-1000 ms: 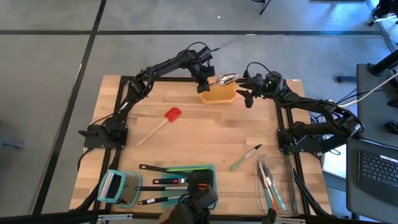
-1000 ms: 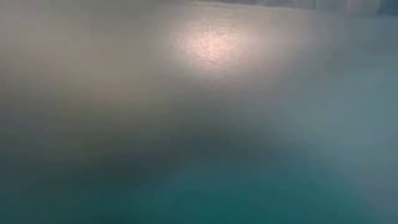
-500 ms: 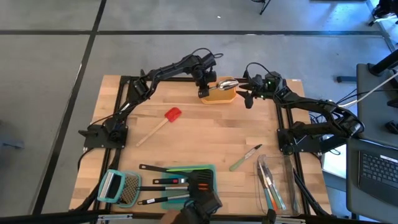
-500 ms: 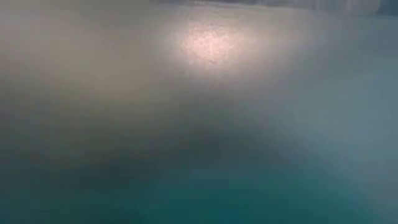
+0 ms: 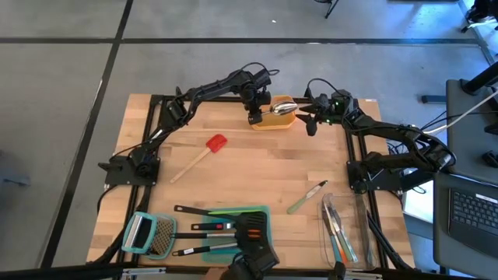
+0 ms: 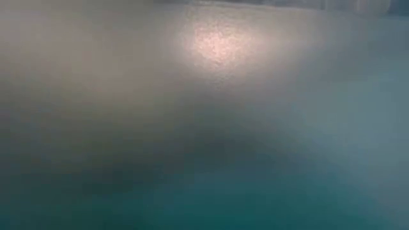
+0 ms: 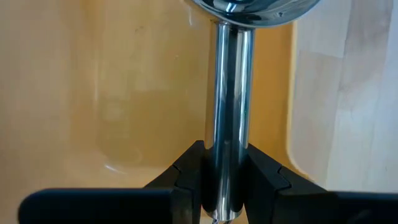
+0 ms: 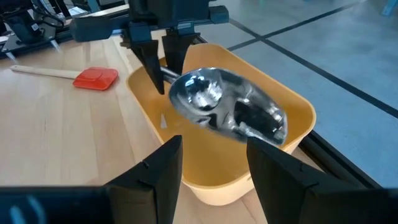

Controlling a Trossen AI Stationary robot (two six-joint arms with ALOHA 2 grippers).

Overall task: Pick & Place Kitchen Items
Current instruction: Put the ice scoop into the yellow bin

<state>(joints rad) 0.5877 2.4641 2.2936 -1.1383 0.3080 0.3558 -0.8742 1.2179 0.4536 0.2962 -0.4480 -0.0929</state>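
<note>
One shiny silver scoop (image 8: 227, 112), round metal handle clamped in left pincer (image 7: 222, 186), above one smooth orange container (image 8: 273, 162). Right pincer (image 8: 208, 165) released, just beside container.

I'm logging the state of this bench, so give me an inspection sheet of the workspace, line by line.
Surface: wooden table, mostly bare in the middle.
Job's things: silver scoop over the orange tub; red spatula; green spatula; black turners near the front edge.
Clutter: grater at the front left corner.
Hands: left hand shut on the scoop's handle above the tub; right hand open, close beside the tub.
Cables: a cable right of the table.
Surroundings: grey floor; laptop at right; low view shows nothing clear.
</note>
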